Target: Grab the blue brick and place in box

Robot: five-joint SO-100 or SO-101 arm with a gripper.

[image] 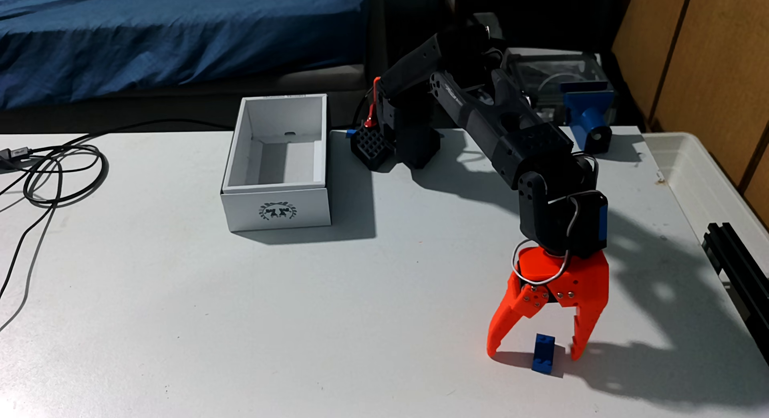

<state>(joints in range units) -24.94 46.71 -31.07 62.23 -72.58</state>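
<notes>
Claw [534, 353] spread wide, straddling blue brick [543, 354] near table [249, 318] front edge; not gripped yet. Lift and drop into white box [276, 212] pending.

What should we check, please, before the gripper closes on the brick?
1. Gripper open: ok, the orange fingers are spread wide.
2. Brick between the fingers: ok in this fixed view, with a gap on each side.
3. Fingers low enough: ok, the tips are down close to the table.
4. Brick pose: ok, it stands on the table, untouched.
5. Box ready: ok, it is open at the top and looks empty.
6. Path to the box: ok, bare table lies between; the cables lie beyond it at the left.
</notes>
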